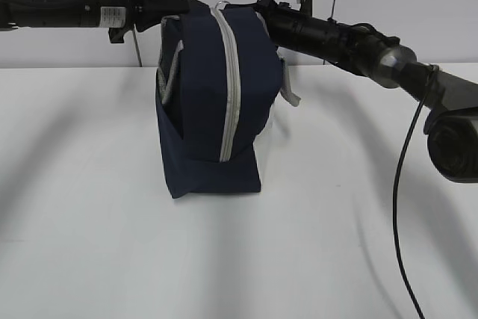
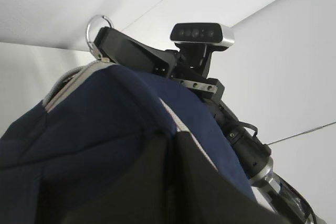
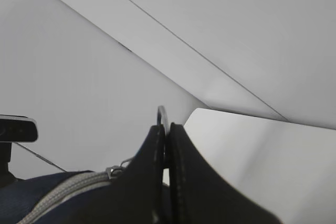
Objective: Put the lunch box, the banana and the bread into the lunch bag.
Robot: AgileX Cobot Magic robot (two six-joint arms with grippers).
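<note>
Table front: bare white table (image 1: 239,259) lay nearest the exterior camera, with only soft shadows on it.
Lunch bag: the navy lunch bag (image 1: 216,102) stood upright at the middle of the table, and its grey zipper (image 1: 226,87) ran from the top edge down the side facing the camera, closed as far as could be seen.
Right gripper: the right gripper (image 3: 167,145) had its two dark fingers pressed together on the metal ring pull (image 3: 161,116) at the top of the bag.
Left gripper: the left gripper (image 2: 173,145) appeared to pinch the navy fabric at the bag's top, but its fingertips were too dark and close to be certain.
Key relation: the zipper's long axis went downward from the ring, so the right arm was the nearer one for a pull.
Other task things: lunch box, banana and bread were not visible in any view.
Obstacles: a black cable (image 1: 403,184) hung beside the right arm, apart from the bag.
</note>
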